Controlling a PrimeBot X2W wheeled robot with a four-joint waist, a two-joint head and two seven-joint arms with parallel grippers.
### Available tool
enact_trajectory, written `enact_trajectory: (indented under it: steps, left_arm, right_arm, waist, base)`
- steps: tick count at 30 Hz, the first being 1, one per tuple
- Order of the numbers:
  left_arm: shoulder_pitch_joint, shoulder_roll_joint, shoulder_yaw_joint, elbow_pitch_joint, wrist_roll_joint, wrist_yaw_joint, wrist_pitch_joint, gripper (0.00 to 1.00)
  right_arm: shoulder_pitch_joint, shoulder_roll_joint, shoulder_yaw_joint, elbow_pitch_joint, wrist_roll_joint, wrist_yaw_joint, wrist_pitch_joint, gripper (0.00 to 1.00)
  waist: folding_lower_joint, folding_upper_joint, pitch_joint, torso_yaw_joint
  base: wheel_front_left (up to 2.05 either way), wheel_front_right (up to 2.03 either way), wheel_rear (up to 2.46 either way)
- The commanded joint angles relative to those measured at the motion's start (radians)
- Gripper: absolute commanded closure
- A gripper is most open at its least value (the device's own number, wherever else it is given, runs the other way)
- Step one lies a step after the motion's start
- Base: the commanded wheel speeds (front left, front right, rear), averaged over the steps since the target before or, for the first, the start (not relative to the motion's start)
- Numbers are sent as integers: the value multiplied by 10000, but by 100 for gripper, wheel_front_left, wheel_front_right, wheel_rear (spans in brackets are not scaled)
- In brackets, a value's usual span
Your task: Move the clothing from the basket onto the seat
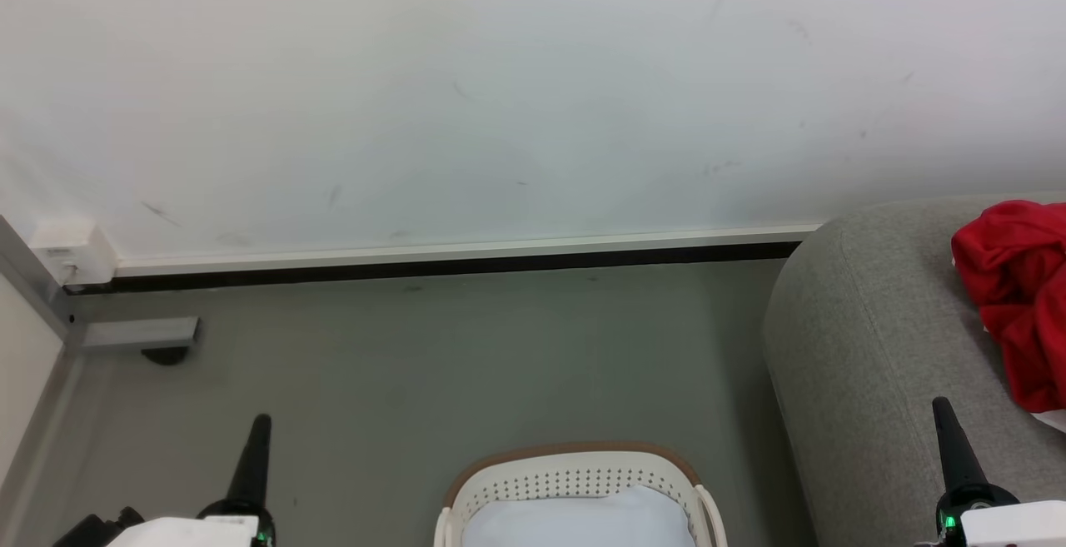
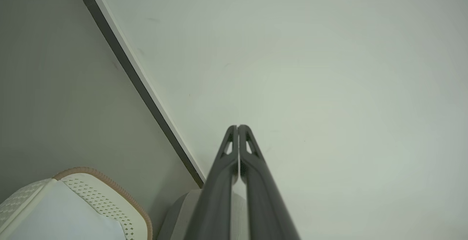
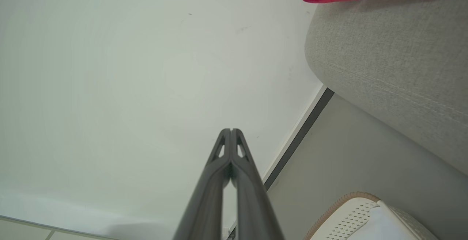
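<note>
Head view: the red clothing (image 1: pixel 1018 297) lies bunched on the grey seat (image 1: pixel 866 347) at the right edge. The white basket (image 1: pixel 575 470), bottom centre, holds a pale blue-white cloth (image 1: pixel 579 520). The left gripper (image 1: pixel 261 424), lower left, and the right gripper (image 1: pixel 942 405), lower right, both have their fingers pressed together, holding nothing.

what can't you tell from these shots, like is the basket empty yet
1. The basket: the head view's bottom edge cuts it off, and a pale cloth covers the part that shows; anything underneath is hidden.
2. The clothing on the seat: cut by the head view's right edge and the right wrist view's top edge; how many garments, cannot tell.
</note>
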Motion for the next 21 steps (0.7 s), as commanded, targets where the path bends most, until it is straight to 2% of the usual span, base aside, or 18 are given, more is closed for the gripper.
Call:
enact_trajectory:
  steps: [1, 21]
  left_arm:
    - [-156, 95, 45, -35, -348, -62, 82, 100]
    - [-331, 109, 82, 19, -1865, -78, 484, 100]
  right_arm:
    - [-209, -17, -98, -12, 264, -14, 72, 100]
    - [-285, 86, -412, 51, 1593, -17, 471, 100]
  waist:
    - [-1, 0, 3, 10]
    - [-1, 0, 40, 117]
  base:
    - [0, 0, 0]
    - [0, 0, 0]
